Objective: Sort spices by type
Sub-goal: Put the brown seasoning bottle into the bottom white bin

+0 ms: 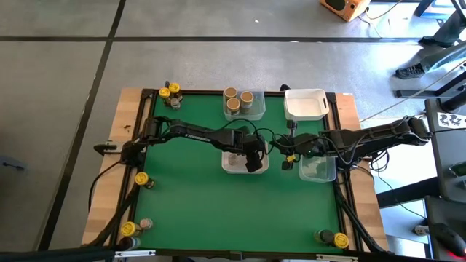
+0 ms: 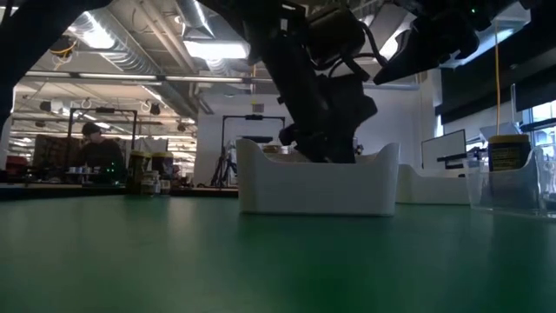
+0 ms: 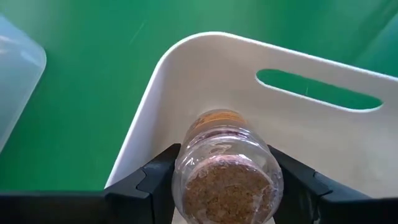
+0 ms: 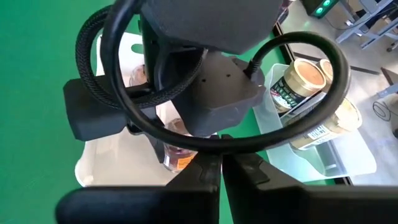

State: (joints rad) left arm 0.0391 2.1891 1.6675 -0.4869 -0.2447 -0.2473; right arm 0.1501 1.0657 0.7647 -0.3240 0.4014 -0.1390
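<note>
left wrist view | left end effector grips spice jar | cork top toward camera

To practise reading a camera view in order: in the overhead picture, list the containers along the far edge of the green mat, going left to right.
Two yellow-lidded jars at the corner → clear tray holding three tan-lidded jars → empty white tray.

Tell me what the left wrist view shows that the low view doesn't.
Only the left wrist view: a cork-topped spice jar between the left gripper's jaws, over the white tray's floor. Only the low view: a yellow-lidded jar in a clear tray, and a person in the room behind. Both: the white tray and green mat.
</note>
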